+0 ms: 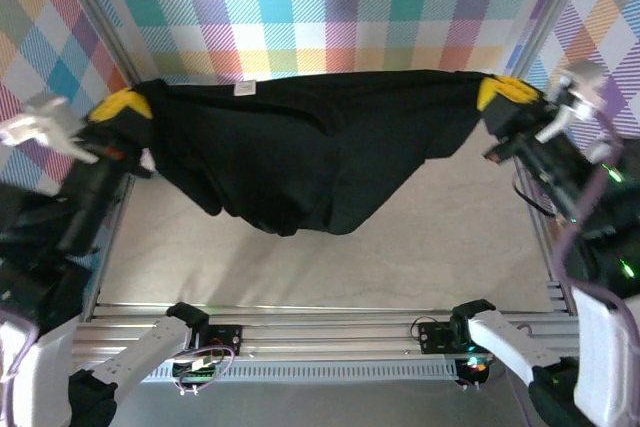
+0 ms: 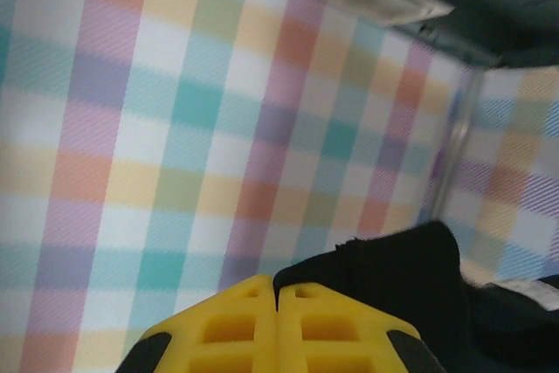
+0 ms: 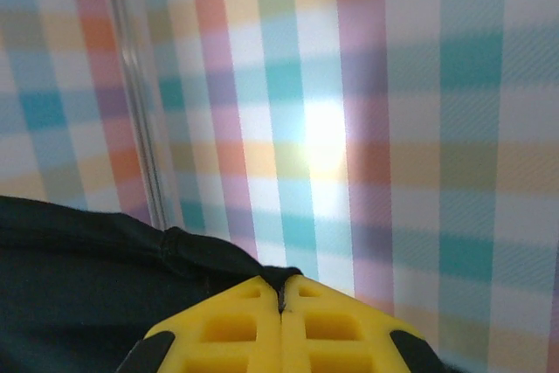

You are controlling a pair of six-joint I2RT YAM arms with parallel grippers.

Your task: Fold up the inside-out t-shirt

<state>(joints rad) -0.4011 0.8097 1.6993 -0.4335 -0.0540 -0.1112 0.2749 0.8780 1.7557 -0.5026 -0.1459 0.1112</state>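
1. Both pairs of fingers are clamped shut on cloth. The left fingers (image 1: 122,105) pinch one end of the t-shirt (image 1: 310,162) and the right fingers (image 1: 503,92) pinch the other. Each wrist view shows yellow pads pressed together with black fabric caught at the tips (left fingers (image 2: 236,321), right fingers (image 3: 332,303)).
2. Behind everything, the plaid wall (image 1: 330,7) closes off the far side, just beyond the held edge, so there seems to be little room to carry the shirt further away.
3. Below, the desk (image 1: 450,247) lies pale and bare under the garment, the likely place to lay it down.
4. Stretched in the air, the t-shirt runs left to right between the two arms. Its top edge is nearly taut and level, and the body sags beneath.
   - The deepest part of the sag hangs a little left of centre, nearer the left arm.
   - Whether the lowest fold touches the desk I cannot tell.
   - Lowering it flat would seem to need both arms moving together to keep that long edge straight.
5. Metal posts (image 1: 560,7) stand close outside each arm, limiting any wider spread.
6. Smallest, a white label (image 1: 243,88) shows on the top edge, and no print is visible.
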